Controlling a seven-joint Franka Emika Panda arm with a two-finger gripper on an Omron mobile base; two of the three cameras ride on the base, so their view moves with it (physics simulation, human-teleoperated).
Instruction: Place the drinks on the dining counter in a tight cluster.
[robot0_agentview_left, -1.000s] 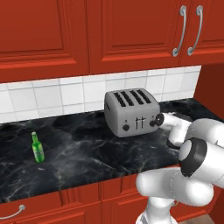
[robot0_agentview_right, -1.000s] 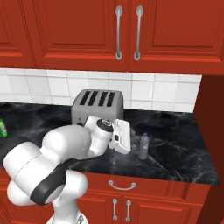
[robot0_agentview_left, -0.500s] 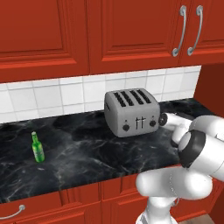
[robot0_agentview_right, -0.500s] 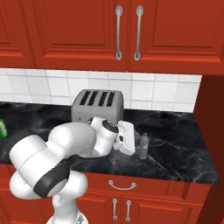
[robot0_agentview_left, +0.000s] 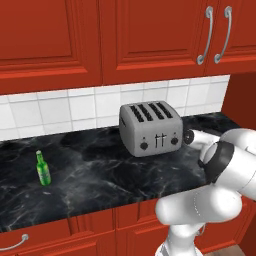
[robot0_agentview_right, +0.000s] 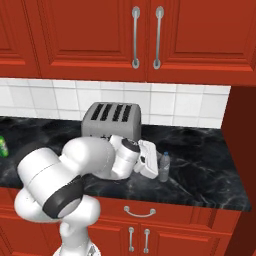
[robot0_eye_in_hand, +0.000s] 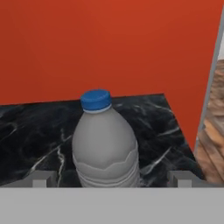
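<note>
A small clear bottle with a blue cap stands upright on the narrow black marble counter, right of the toaster. My gripper is open and level with the bottle, one fingertip on each side of its body and a gap on both sides. In the right base view the gripper sits just left of the clear bottle. A slim green glass bottle stands far to the left on the same counter, and its edge shows again in the right base view. The dining counter is out of view.
A silver four-slot toaster stands at the back of the counter, close to my arm. Red wall cabinets hang above the white tile backsplash. A red side panel closes off the counter's right end, just beyond the clear bottle.
My hand has slid a little to the right, closer around the clear bottle. The jaws have stayed wide, and both bottles have stayed put.
</note>
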